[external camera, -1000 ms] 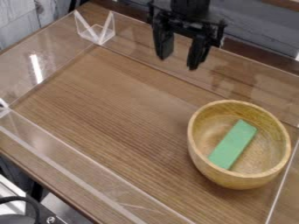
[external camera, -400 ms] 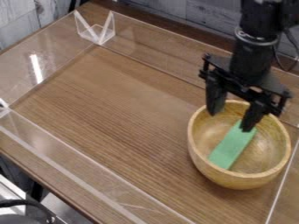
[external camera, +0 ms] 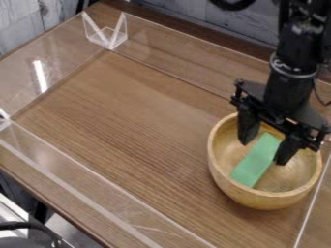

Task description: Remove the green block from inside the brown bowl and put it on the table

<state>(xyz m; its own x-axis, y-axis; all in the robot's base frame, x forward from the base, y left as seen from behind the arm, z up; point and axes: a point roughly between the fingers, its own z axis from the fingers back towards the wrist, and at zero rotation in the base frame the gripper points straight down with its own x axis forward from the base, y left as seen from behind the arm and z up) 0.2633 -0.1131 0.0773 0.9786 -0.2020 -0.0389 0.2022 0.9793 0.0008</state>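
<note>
I hold my pincer [external camera: 281,138] spread and pointing down over the brown bowl [external camera: 222,171], its fingers on both sides of the upper end of the green block [external camera: 256,162], which lies inside, so that I can close on it and carry it to the bench [external camera: 123,116].

Bowl rim [external camera: 227,184] around tool [external camera: 276,137]

Low clear acrylic walls [external camera: 52,184] along the edges, catching pale glare. At the far left corner, a small clear V-shaped acrylic bracket [external camera: 105,31], upright. Beyond the far wall, a grey backdrop [external camera: 195,12]. At the bottom left, dark cables [external camera: 19,232], blurred.
</note>
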